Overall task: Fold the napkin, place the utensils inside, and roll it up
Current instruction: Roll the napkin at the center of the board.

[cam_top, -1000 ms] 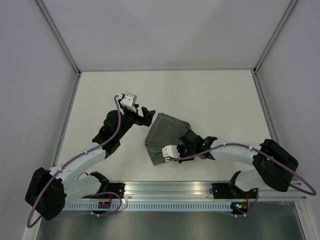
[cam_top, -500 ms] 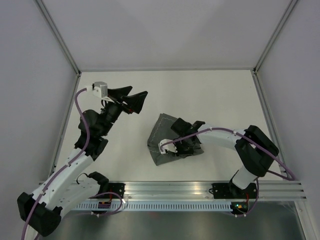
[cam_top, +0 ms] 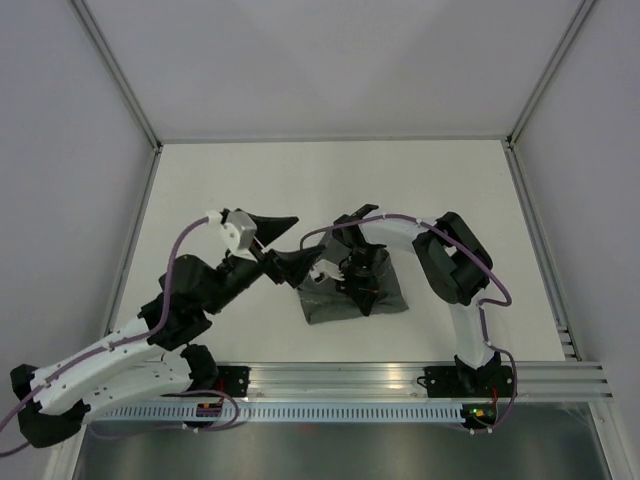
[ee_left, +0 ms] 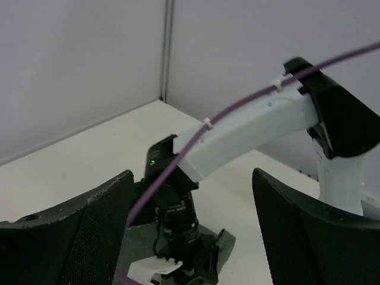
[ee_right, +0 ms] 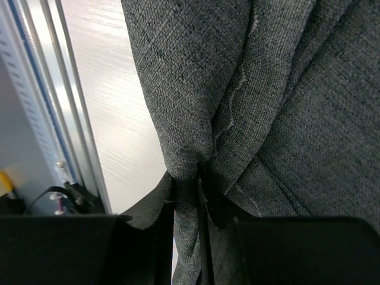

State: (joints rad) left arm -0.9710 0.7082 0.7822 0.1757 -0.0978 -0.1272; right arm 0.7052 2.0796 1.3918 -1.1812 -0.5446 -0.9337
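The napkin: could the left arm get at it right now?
Probably yes. The left gripper, jaws open, hangs much higher than the napkin, whose left edge lies bare; the right gripper pinches a fold further in, clear of that side.

surface: white table (cam_top: 330,180) | near edge: aluminium rail (cam_top: 340,378) | surround: pale grey walls (cam_top: 330,60)

We see bright, even, diffuse light with faint shadows on the worktop (cam_top: 420,190); close up, the napkin (ee_right: 279,107) weave is sharp, while the worktop glares pale.

Right arm (cam_top: 400,231) low over the napkin (cam_top: 330,308), left fingers (cam_top: 272,222) high above the table; bare table (cam_top: 330,180) beyond.
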